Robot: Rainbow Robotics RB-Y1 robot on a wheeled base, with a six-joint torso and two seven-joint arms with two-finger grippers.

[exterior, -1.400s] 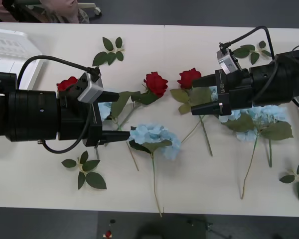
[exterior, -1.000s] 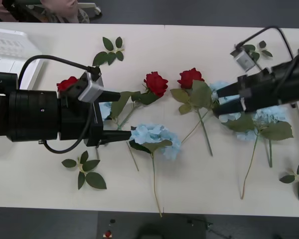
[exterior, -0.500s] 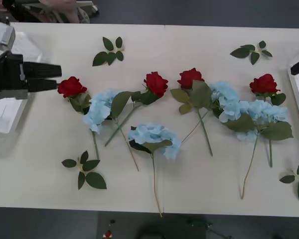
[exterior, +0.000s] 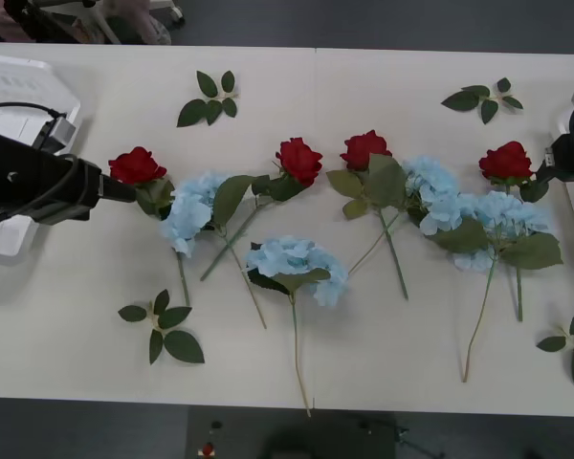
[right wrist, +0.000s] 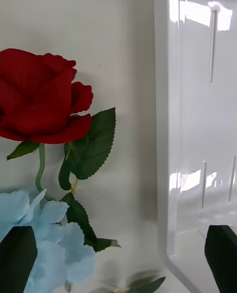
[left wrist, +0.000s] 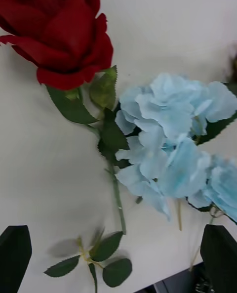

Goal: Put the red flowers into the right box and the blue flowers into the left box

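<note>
Red and pale blue lie tangled along the white tabletop (exterior: 383,382): four deep-red artificial roses (exterior: 299,160) on thin green stems and several fluffy sky-blue hydrangea clusters (exterior: 297,263), none yet in a box. The left gripper (left wrist: 116,258) hangs at the left end just beside the leftmost rose (exterior: 137,165), over the edge of the slotted white plastic left box (exterior: 19,86); its jaws stand apart with nothing between them. The right gripper (right wrist: 121,253) sits at the far right, jaws likewise apart and empty, between the rightmost rose (right wrist: 42,98) and the glossy raised rim of the white right box (right wrist: 165,125).

The chief risk is the overlap. The leftmost rose's leaves touch the neighbouring blue cluster (left wrist: 168,140), so a grab at the stem could drag both along, or land a red bloom in the nearer, wrong box. On the right, the rose's leaves (right wrist: 89,147) lie against a blue head (right wrist: 54,233), so closing there could pinch petals of the wrong colour. Thin stems may also slip or swing out of the jaws
</note>
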